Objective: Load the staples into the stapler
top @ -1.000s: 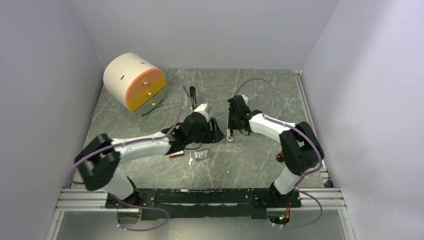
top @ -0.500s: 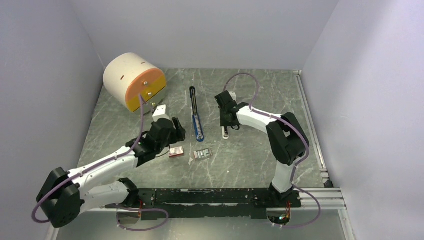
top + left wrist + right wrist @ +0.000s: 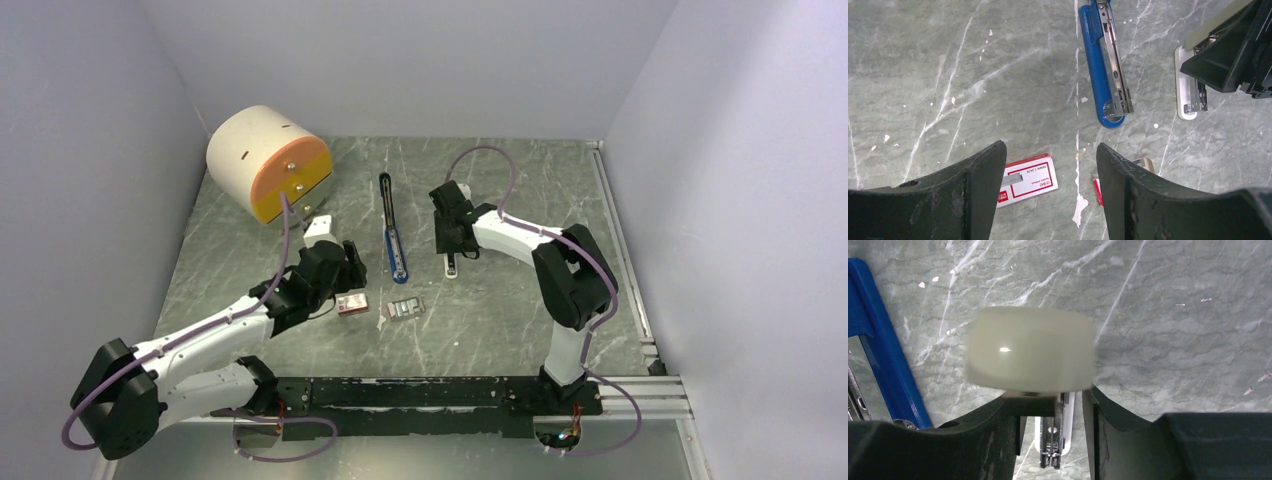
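The blue stapler (image 3: 392,236) lies opened out flat on the marble table, with its metal channel up; it also shows in the left wrist view (image 3: 1100,75). The silvery staples block (image 3: 404,308) lies in front of it, beside the pink-red and white box (image 3: 351,304). My left gripper (image 3: 350,264) hovers open and empty just behind the box (image 3: 1028,180), its fingertips (image 3: 993,165) wide apart. My right gripper (image 3: 453,240) is opening around the raised arm of a pale beige stapler (image 3: 1030,355), right of the blue one.
A big cream cylinder with an orange face (image 3: 268,162) stands at the back left. A red-edged box flap (image 3: 1096,190) lies by my left gripper's right finger. Walls close in on both sides, and a metal rail (image 3: 400,392) runs along the front.
My left arm has pulled back left from the blue stapler, which now lies open and uncovered, and settled above the box. My right gripper moved slightly back and left with the pale stapler.
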